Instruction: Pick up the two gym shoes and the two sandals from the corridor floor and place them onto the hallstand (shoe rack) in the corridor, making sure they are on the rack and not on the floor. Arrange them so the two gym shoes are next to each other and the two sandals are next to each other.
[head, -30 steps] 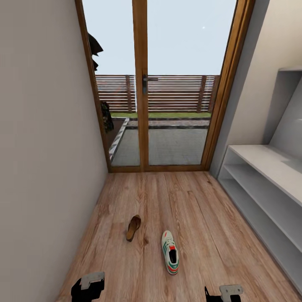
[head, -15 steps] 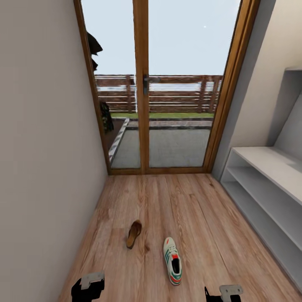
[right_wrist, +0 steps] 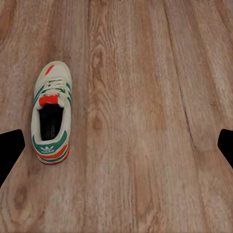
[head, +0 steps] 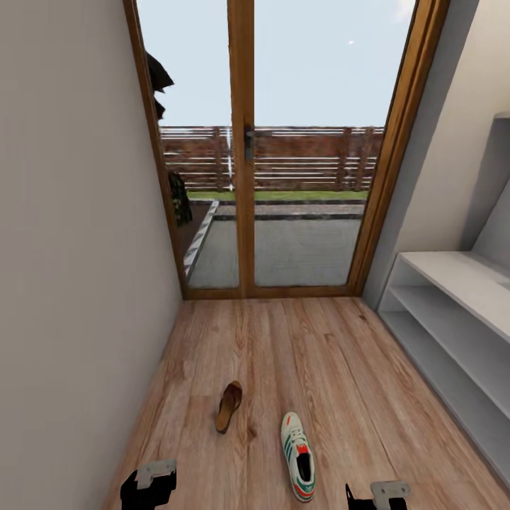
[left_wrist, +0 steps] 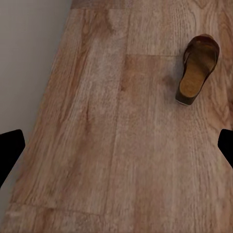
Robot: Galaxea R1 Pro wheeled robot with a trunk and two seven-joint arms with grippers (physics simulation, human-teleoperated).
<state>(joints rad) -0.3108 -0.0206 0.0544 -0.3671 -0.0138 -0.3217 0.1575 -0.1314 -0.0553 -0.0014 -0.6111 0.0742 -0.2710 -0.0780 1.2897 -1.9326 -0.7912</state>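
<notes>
At the bottom edge of the head view, the left gripper (head: 148,486) and the right gripper (head: 379,495) were cut off by the frame, so only dark stubs showed. In each wrist view the fingertips sat at opposite edges with bare floor between them, and in the right one also a sneaker's heel, so both grippers were spread wide and held nothing. One sandal (head: 228,406) lay on the wood floor (head: 333,368), toe toward the glass door (head: 244,149); the left wrist view showed its tan insole (left_wrist: 196,70). One sneaker (head: 297,456) lay just right of it and nearer the robot, apart from it, heel toward the robot; its laces and green stripes were clear in the right wrist view (right_wrist: 51,111). The shoe rack (head: 453,319) stood along the right wall, cropped by the frame edge, its visible shelves bare. A plain wall (head: 71,248) closed the left side.
</notes>
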